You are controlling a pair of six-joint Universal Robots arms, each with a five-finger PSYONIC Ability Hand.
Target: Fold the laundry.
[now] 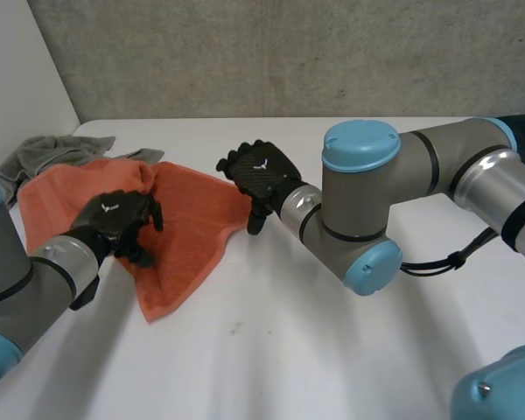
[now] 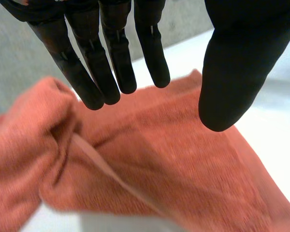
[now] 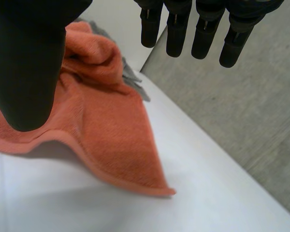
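Head view, near to far. The left arm [image 1: 35, 280] enters at the lower left of the frame and the right arm [image 1: 367, 201] crosses from the right edge toward the centre, both above a white worktop [image 1: 289, 350].

The orange towel [image 1: 188, 236] lies on the worktop at centre left. One corner points toward the lower edge of the frame, and the cloth is ridged and partly doubled over near its middle.

The left hand [image 1: 114, 219] is over the middle of the towel. In the left wrist view its fingers [image 2: 111, 67] are straight and spread away from the thumb [image 2: 232, 72]. It is open and grips nothing. A raised fold and a pale hem of the towel run below the fingertips. Whether they touch the cloth cannot be told.

The right hand [image 1: 264, 173] is at the centre of the frame, at the towel's right-hand corner. In the right wrist view its fingers [image 3: 176, 29] are straight and well apart from the thumb [image 3: 24, 63], so this hand also holds nothing. The towel's edge and a flat corner lie on the worktop beside the thumb.

A crumpled grey cloth [image 1: 48, 156] lies at the upper left, touching the far edge of the towel. A concrete wall [image 1: 271, 52] closes the upper part of the frame.
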